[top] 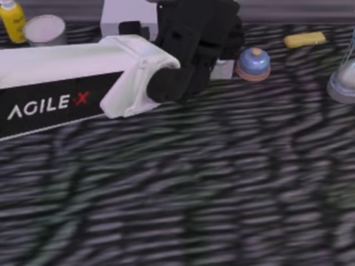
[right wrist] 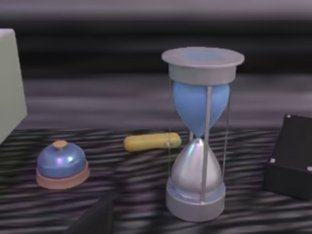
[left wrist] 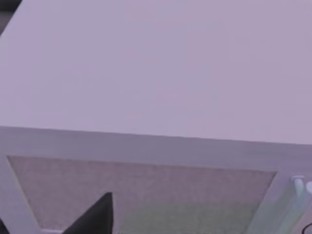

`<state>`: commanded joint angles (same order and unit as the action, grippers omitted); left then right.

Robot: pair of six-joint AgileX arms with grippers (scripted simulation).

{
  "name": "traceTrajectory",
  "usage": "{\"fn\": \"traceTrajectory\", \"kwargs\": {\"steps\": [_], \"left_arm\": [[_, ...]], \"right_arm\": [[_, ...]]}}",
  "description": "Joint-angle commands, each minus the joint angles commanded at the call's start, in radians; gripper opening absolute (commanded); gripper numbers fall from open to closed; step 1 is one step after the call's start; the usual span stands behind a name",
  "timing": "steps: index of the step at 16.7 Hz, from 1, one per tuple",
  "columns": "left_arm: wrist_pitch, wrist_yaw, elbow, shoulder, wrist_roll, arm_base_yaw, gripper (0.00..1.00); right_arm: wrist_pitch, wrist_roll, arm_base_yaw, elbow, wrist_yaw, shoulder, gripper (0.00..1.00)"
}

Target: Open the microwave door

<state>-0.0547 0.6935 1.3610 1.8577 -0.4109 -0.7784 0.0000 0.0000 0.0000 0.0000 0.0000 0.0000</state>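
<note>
The microwave point(top: 125, 16) is a pale grey-white box at the top edge of the top view, left of centre, mostly hidden behind the arm in front of it; only a patch of its flat top and a lower corner show. In the left wrist view its smooth, plain top fills the upper half of the frame. Below it runs the microwave door point(left wrist: 146, 195), a pale grey frame around a speckled mesh window, with its slim handle point(left wrist: 298, 187) at the lower right edge. Whether the door is ajar cannot be told.
</note>
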Motion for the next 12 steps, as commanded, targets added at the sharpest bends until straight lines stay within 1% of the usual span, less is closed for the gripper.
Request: {"fn": "traceTrajectory", "kwargs": {"steps": [2, 4, 10, 12], "left_arm": [[-0.009, 0.029, 0.051, 0.078, -0.015, -0.034, 1.00], [-0.014, 0.043, 0.074, 0.114, -0.021, -0.049, 1.00], [-0.012, 0.040, 0.074, 0.117, -0.019, -0.045, 1.00], [0.003, 0.025, 0.110, 0.156, -0.004, -0.029, 1.00]], "right_arm": [[0.000, 0.000, 0.000, 0.000, 0.000, 0.000, 1.00], [0.000, 0.000, 0.000, 0.000, 0.000, 0.000, 1.00], [0.000, 0.000, 0.000, 0.000, 0.000, 0.000, 1.00], [0.000, 0.000, 0.000, 0.000, 0.000, 0.000, 1.00]]}}
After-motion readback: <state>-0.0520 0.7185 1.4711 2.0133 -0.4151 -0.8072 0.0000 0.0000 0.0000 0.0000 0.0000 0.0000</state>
